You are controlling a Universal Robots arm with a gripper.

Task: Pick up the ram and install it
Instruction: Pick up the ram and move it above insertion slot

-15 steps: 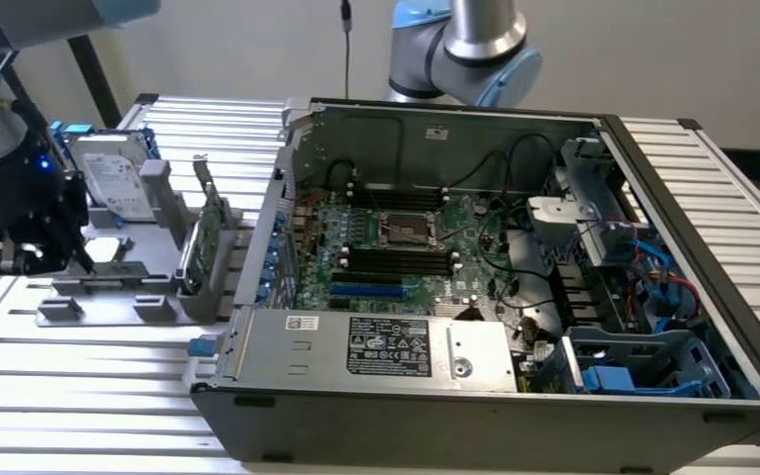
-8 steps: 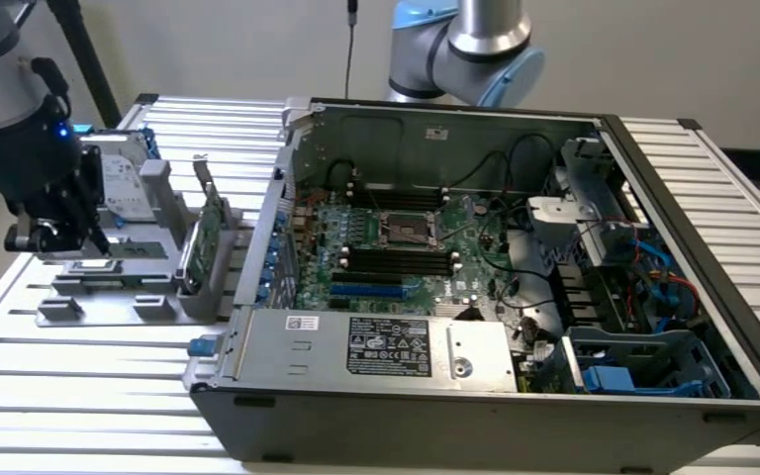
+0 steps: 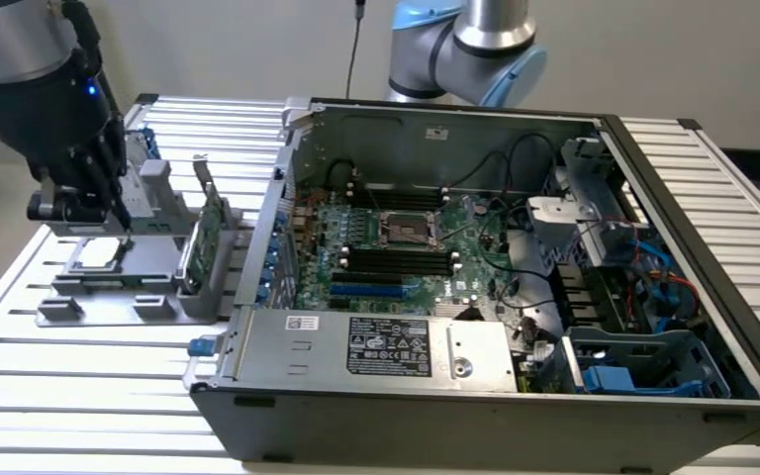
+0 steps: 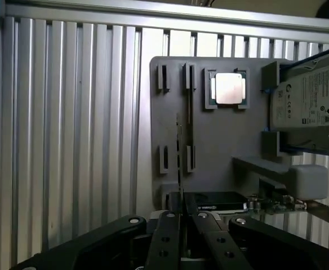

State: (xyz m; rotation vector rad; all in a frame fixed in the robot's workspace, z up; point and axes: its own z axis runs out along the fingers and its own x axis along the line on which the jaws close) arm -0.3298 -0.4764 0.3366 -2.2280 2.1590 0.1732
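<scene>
The ram [image 4: 178, 149] appears edge-on in the wrist view as 1 thin dark strip; its chips and colour cannot be made out. Its near end sits between the narrow-set fingers of the gripper [image 4: 181, 209], which clamp it. It lies over the gray holder [image 4: 221, 140], between 2 columns of slots; contact with the holder cannot be determined. In the exterior view, the ram shows as a thin strip below the gripper [image 3: 83, 203].

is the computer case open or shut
Open. No panel covers the upward-facing side of the case, so the motherboard and power supply inside it are plainly visible.
</scene>
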